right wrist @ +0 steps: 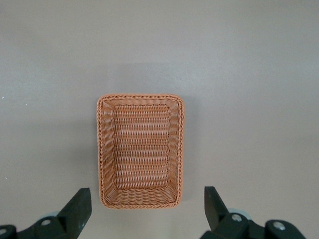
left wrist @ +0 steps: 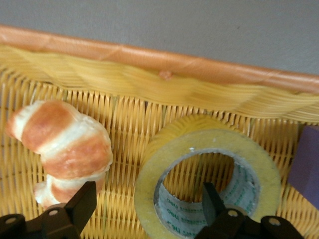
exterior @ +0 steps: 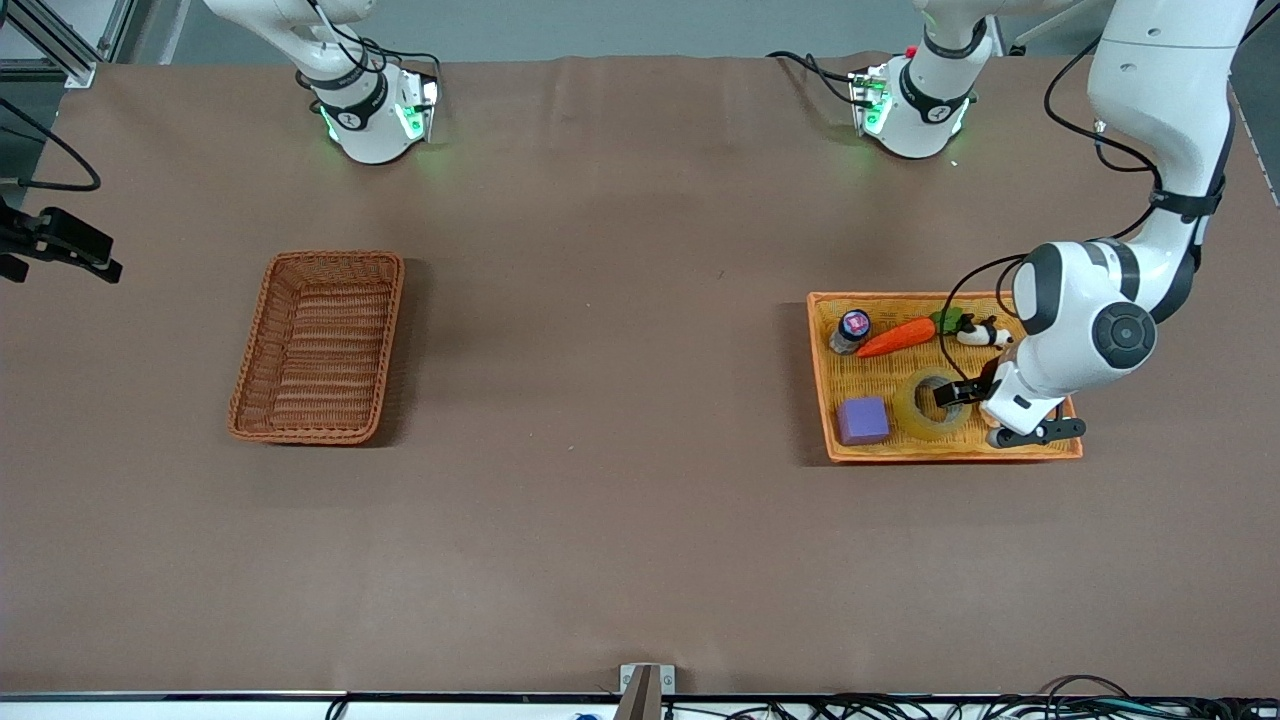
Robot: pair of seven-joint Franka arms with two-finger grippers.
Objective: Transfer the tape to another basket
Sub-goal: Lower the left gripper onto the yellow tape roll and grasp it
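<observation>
The tape (exterior: 937, 403) is one thick ring of translucent yellowish film, its wide round hole showing the weave beneath and a grey printed core lining the inside (the print is too small to read). It lies flat in the orange-yellow tray (exterior: 822, 380) at the left arm's end of the table, just beside the single purple cube (exterior: 863, 420), which sits toward the right arm's end of the tray. The left gripper (exterior: 972, 410) is down at the roll with its fingers spread apart: in the left wrist view one fingertip (left wrist: 212, 199) stands inside the hole and the other fingertip (left wrist: 82, 204) outside the ring, next to a croissant (left wrist: 62, 149), so the wall of the tape (left wrist: 209, 174) lies between them, not yet pinched. Farther from the front camera in the same tray lie one carrot (exterior: 900, 337), one small dark bottle (exterior: 851, 331) and one small black-and-white figure (exterior: 980, 333). The one reddish-brown basket (exterior: 320, 345) stands well apart, toward the right arm's end of the table. The right gripper (right wrist: 144, 211) waits high over that basket, its fingers wide apart and holding nothing.
</observation>
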